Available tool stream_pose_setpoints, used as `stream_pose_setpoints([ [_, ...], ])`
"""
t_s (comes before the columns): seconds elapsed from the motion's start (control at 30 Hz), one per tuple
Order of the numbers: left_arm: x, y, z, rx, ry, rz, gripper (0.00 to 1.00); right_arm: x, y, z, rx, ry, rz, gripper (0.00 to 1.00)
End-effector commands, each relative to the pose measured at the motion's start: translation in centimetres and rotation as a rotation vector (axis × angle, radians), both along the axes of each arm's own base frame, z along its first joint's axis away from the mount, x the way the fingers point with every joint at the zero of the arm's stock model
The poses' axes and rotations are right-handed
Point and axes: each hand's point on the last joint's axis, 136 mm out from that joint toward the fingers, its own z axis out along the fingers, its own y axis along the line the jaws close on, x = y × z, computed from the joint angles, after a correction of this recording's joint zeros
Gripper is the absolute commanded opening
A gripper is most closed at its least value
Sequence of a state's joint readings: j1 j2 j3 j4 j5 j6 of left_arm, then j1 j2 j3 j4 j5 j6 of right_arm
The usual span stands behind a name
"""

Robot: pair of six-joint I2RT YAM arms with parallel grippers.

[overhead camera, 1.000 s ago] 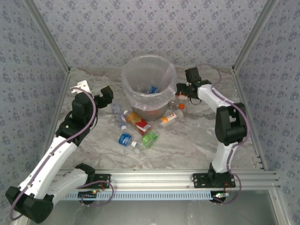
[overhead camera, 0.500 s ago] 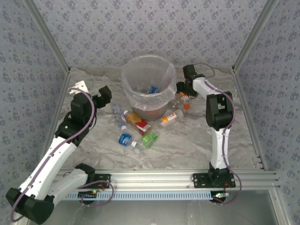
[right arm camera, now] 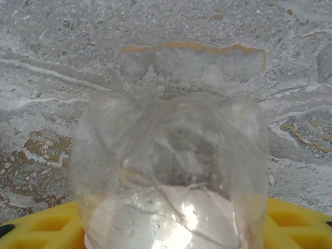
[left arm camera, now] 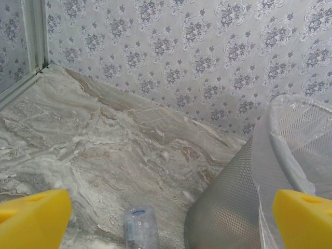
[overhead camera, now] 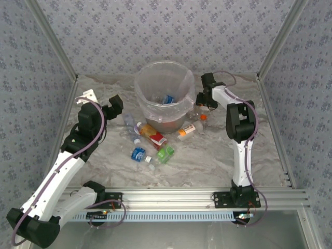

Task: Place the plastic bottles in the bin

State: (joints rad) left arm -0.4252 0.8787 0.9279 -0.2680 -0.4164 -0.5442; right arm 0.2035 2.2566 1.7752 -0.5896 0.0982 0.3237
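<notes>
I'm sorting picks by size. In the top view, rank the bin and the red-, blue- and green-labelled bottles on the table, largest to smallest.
1. The bin, by far.
2. The red-labelled bottle.
3. The blue-labelled bottle and the green-labelled bottle look about alike; I won't rank them.

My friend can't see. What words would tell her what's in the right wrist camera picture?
A clear plastic bottle sits very close, end toward the camera, between the yellow fingers. Behind it lies the grey marbled table.
</notes>
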Motion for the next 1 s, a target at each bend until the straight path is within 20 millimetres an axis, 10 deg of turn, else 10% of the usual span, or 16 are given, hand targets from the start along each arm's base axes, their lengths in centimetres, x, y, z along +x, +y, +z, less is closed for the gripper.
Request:
stream_pose_setpoints([
  [0.0, 0.1, 0.6, -0.2, -0.001, 0.004, 0.028, 0.99, -0.5, -0.9, 1.1, -0.035, -0.032, -0.01, 0.57],
  [0.53, 0.9, -0.1, -1.3, 0.005, 0.03, 0.001, 0.99, -3.4, -1.6, 10.0, 0.052, -0.271, -0.029, 0.52],
  [0.97, 1.4, -1.1, -1.7, 0.003, 0.035, -0.043, 0.99, -6.6, 0.2, 24.1, 0.202, -0.592, 0.045, 0.51],
])
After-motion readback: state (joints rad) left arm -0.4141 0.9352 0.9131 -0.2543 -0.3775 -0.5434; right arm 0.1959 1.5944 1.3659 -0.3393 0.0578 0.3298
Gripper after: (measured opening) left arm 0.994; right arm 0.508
